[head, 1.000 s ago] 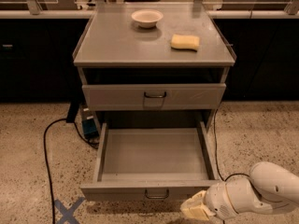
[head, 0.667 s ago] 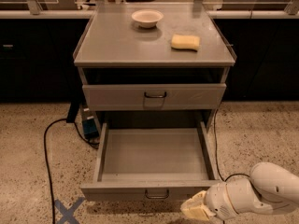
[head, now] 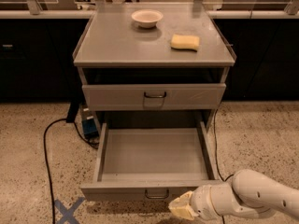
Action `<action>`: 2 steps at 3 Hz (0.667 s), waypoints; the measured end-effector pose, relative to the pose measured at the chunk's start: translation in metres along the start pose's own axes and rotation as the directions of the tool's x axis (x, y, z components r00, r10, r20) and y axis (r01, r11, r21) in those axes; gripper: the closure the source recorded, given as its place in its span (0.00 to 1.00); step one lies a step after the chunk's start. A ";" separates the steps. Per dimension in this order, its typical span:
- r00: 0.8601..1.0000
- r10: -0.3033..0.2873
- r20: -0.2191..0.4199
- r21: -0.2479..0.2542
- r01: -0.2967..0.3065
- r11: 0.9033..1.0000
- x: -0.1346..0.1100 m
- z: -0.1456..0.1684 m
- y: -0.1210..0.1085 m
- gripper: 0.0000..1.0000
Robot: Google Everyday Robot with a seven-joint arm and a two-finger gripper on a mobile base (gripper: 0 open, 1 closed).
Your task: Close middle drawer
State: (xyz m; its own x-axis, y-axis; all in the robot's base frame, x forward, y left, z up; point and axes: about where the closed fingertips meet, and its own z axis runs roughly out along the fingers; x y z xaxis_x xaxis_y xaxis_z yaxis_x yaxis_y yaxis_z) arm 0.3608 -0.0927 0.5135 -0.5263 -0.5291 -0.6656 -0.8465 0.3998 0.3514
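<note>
The middle drawer (head: 154, 154) is pulled far out, low in the cabinet (head: 117, 41), under the upper drawer (head: 187, 96). It is a wide, flat grey metal tray with low walls and a small dark loop handle (head: 156, 195). The pale, rounded gripper (head: 182, 208) sits just under its front, right of the handle. It has slid a bit left. I cannot tell if it is apart or together.

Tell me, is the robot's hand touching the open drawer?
Cannot tell. In the camera view the gripper sits just below the front of the open drawer, right of its handle; their outlines meet, but neither contact nor a gap shows plainly.
</note>
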 end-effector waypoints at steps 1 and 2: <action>0.998 -0.003 0.066 -0.004 0.003 1.000 -0.004 0.031 -0.011 1.00; 0.998 -0.003 0.066 -0.004 0.003 1.000 -0.004 0.031 -0.011 1.00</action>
State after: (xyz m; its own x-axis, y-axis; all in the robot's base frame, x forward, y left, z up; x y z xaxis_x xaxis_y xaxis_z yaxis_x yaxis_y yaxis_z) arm 0.3749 -0.0718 0.4920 -0.5174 -0.4798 -0.7086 -0.8485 0.3953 0.3519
